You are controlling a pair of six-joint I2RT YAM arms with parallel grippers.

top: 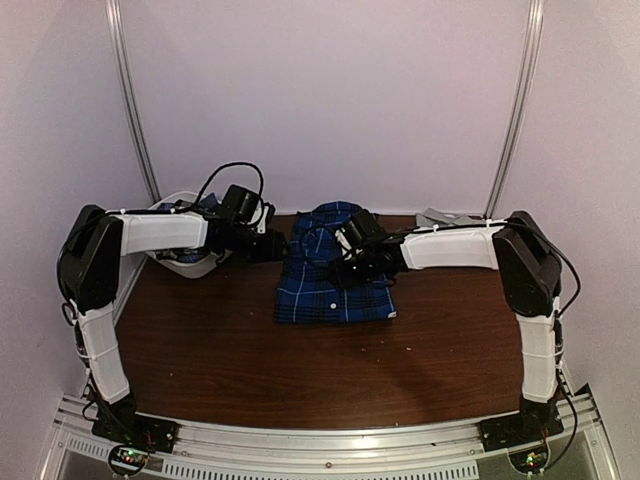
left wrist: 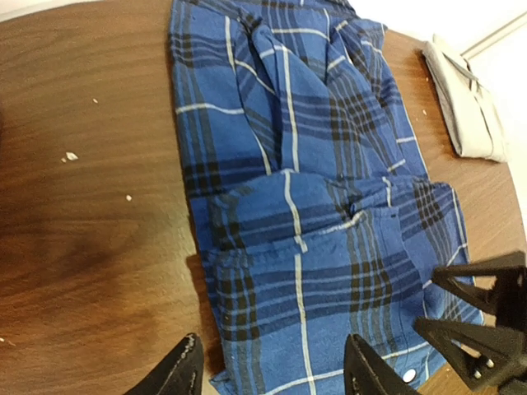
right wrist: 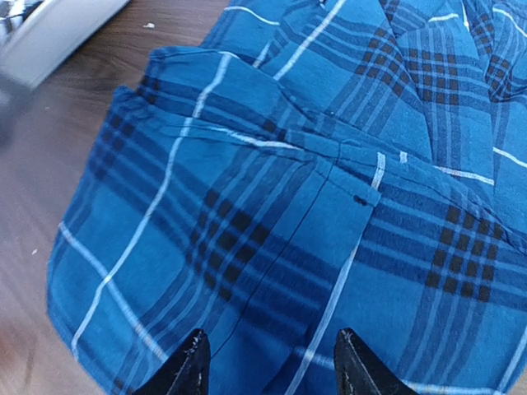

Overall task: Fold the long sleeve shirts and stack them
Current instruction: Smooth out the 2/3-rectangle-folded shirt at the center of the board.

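Item under inspection: blue plaid shirt (top: 312, 295), lying folded into a compact rectangle at the middle of the counter (top: 300, 370), collar end towards the far wall. The folded layers sit fairly square, with some puckering across the upper panel in both wrist views.

Left hand (left wrist: 276, 374): jaws standing apart above the near left edge of the shirt, with nothing between them. Right hand (right wrist: 272, 366): jaws likewise parted over the plaid cloth and holding nothing. Neither hand grips the fabric.

Other items: a grey shirt (left wrist: 465, 99) lies folded at the far right of the counter, well apart from the plaid one. A white basket (top: 190, 262) stands at the far left, behind the left arm; its contents cannot be made out.

Handling assessment: the cloth is judged light, soft and limp, so it will sag and unfold if lifted by one layer or one corner. Buttons and collar add slight stiffness only locally. Recommended hold: pinch through all layers at two opposite edges of the rectangle, one hand per side, low against the counter, and lift level. Slip risk is low; the main risk is the fold opening
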